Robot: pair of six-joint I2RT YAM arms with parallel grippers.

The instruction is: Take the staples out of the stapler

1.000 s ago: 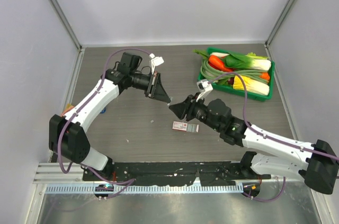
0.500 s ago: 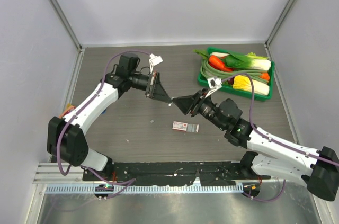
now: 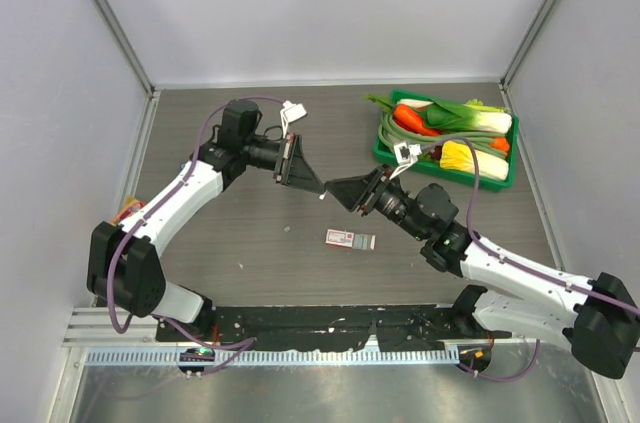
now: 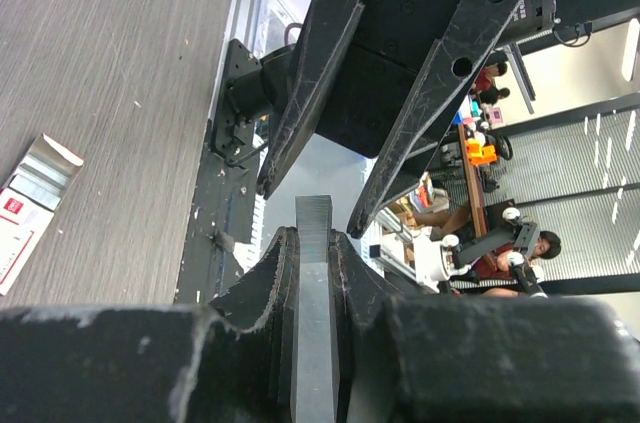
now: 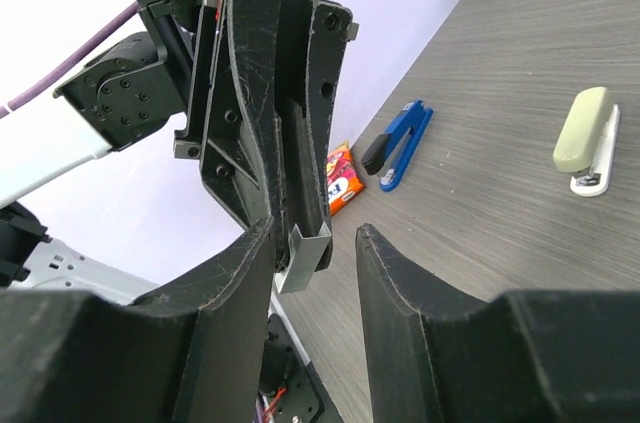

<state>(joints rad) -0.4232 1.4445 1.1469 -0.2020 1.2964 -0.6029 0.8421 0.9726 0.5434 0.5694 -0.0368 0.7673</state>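
1. My left pincer (image 4: 312,239) is pinched narrow on the staples (image 4: 314,293) — a thin grey strip held in the air above the desk (image 3: 250,243), well apart from the blue stapler (image 5: 402,141) lying on it.
2. My right pincer (image 5: 315,235) stands half wide, a jaw on each side of the strip's free end, not closed on it.
3. The strip looks light and stiff yet brittle — a twist would likely snap it, so I would take it by its flat sides.
4. It is ridged, channel-shaped metal; the desk is dull wood grain.
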